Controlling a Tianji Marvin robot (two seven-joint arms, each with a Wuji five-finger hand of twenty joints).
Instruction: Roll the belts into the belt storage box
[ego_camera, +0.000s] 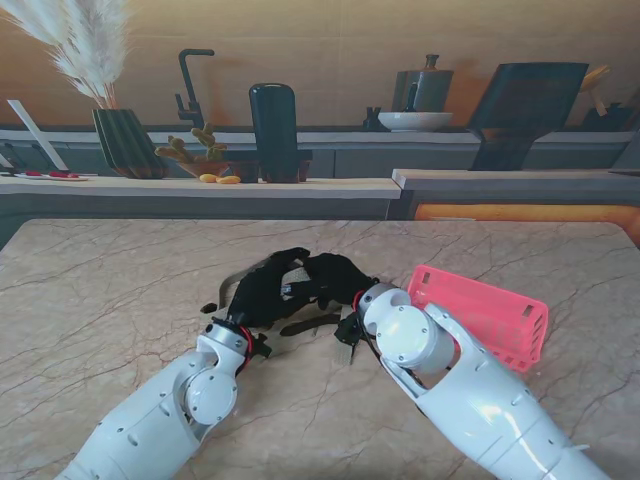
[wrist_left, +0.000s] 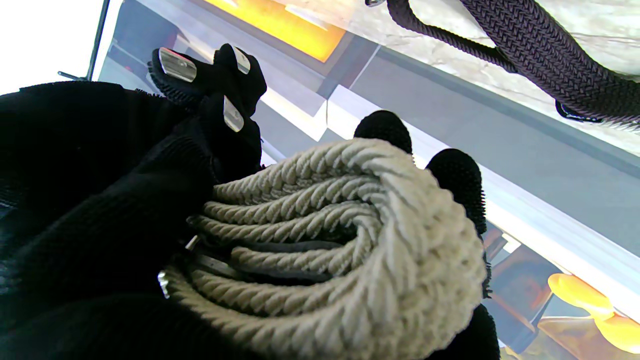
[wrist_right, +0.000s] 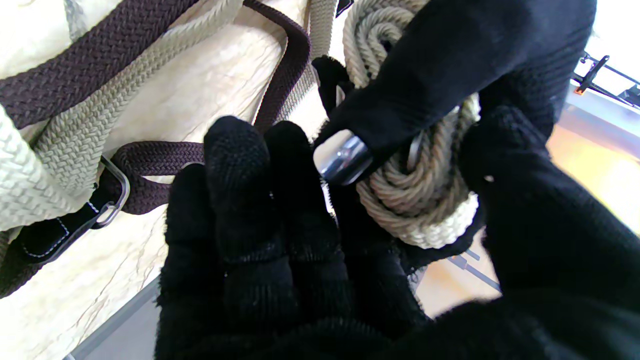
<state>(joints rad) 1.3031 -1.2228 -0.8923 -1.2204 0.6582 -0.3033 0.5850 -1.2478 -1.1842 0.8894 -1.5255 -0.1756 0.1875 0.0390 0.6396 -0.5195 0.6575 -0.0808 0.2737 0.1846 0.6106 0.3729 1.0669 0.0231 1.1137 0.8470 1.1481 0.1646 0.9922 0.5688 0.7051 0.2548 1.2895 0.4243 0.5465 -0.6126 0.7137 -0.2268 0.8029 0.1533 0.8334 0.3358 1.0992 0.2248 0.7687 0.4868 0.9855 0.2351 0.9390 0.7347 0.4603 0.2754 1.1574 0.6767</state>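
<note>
Both arms are glossy white, rounded shells with red rings at the wrists, and the left hand (ego_camera: 262, 293) and right hand (ego_camera: 335, 278) wear black knit gloves with silvery fingertip plates.

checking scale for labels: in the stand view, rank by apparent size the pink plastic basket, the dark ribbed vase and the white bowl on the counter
1. Pink plastic basket, though it sits nearest the camera.
2. Dark ribbed vase.
3. White bowl.
</note>
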